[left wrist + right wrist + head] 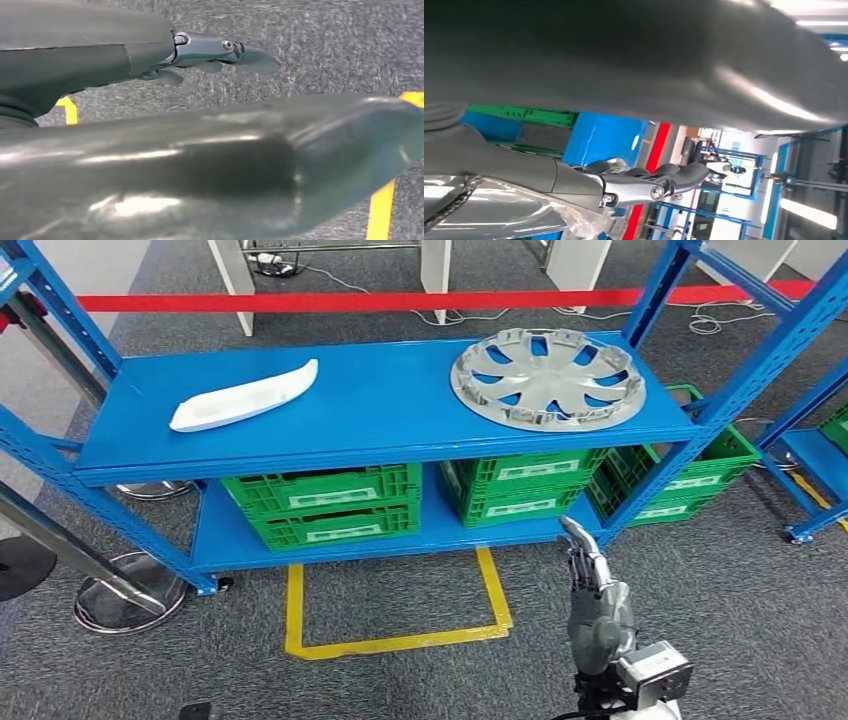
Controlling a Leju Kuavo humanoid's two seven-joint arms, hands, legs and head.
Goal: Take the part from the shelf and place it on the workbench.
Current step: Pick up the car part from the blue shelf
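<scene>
Hubcap (pixel 548 378), silver, spoked, lies flat on the top board of the blue shelf (pixel 380 405), at about 2 o'clock in the head view, near the board's right end. White trim (pixel 244 396), long, curved and pointed at one end, lies on the same board at 10 o'clock, well apart from the hubcap.

Lower board holds green crates (pixel 330 502), two stacks side by side, with a third stack of green crates (pixel 690 475) on the floor past the shelf's right post. Red tape (pixel 400 301) runs across behind the shelf at 12 o'clock. Yellow floor line (pixel 395 640) marks a box on the grey carpet in front of the shelf at 6 o'clock.

Right robot hand (pixel 592 585) is raised at 5 o'clock, below and in front of the lower board, fingers straight and pointing up toward the shelf, holding nothing, apart from the hubcap. Right wrist view shows the fingers (pixel 684 175) extended with nothing in them.

Left robot hand (pixel 220 50) sits over grey carpet in the left wrist view, fingers stretched out, nothing held.
</scene>
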